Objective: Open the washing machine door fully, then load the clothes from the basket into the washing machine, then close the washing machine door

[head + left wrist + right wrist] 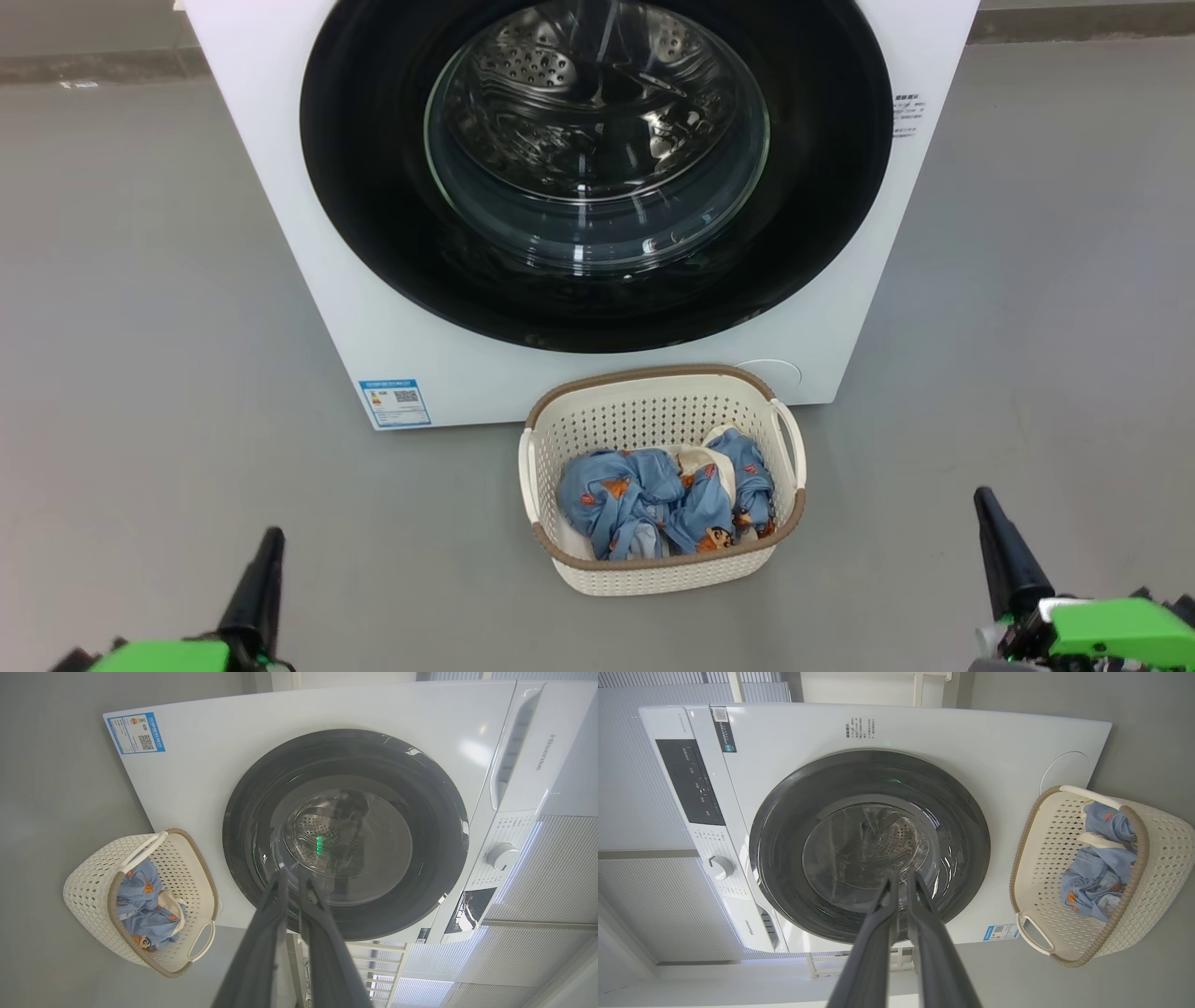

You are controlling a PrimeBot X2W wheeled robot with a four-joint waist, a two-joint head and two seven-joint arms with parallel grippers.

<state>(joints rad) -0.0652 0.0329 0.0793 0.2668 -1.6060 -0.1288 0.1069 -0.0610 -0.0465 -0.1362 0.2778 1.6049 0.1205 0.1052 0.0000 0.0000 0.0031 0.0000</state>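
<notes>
The white washing machine [373, 308] stands ahead with its round black glass door [597, 159] closed flat against the front. On the floor right before it sits the cream perforated basket [653, 565] holding crumpled blue clothes [644, 499] with orange figures. My left gripper [266, 560] is low at the left and my right gripper [991, 523] low at the right, both shut, holding nothing, well short of the basket. The wrist views show the door [345, 830] [871, 844], the basket [93, 882] [1171, 858] and the shut gripper tips [292, 877] [903, 879].
Grey floor [140, 327] spreads on both sides of the machine. A blue label [394, 401] marks its lower left corner. A control panel with a dial [720, 867] runs along the machine's top. Pale slatted wall panels [551, 882] stand behind it.
</notes>
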